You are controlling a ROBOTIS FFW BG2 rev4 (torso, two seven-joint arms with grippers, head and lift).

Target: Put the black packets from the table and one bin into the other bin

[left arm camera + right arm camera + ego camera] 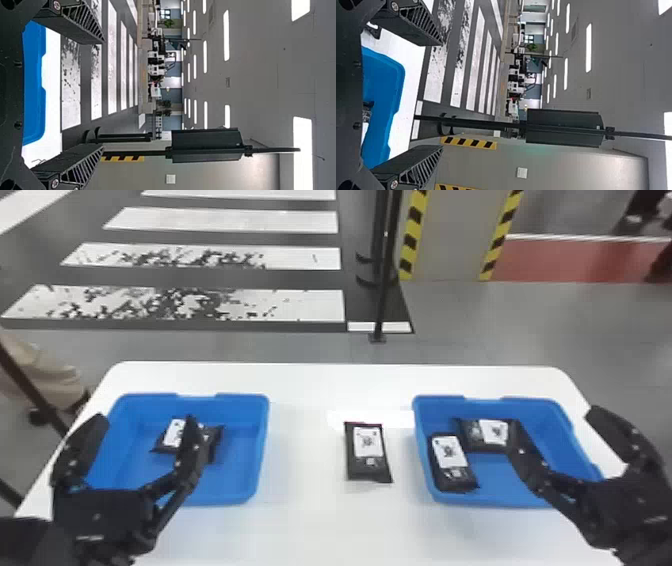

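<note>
Left hand (145,420) spread wide and empty, seen against the left blue bin (242,398); right hand (554,419) likewise wide apart and empty, seen against the right blue bin (530,402). On the white tabletop (310,530), between the bins, one black packet (367,455), lying flat, label up; in the right bin, a black packet along the left wall (447,462) and another just beside, crosswise (482,435); in the left bin, black packaging (172,434) behind a finger (hard to tell how many packets).
</note>
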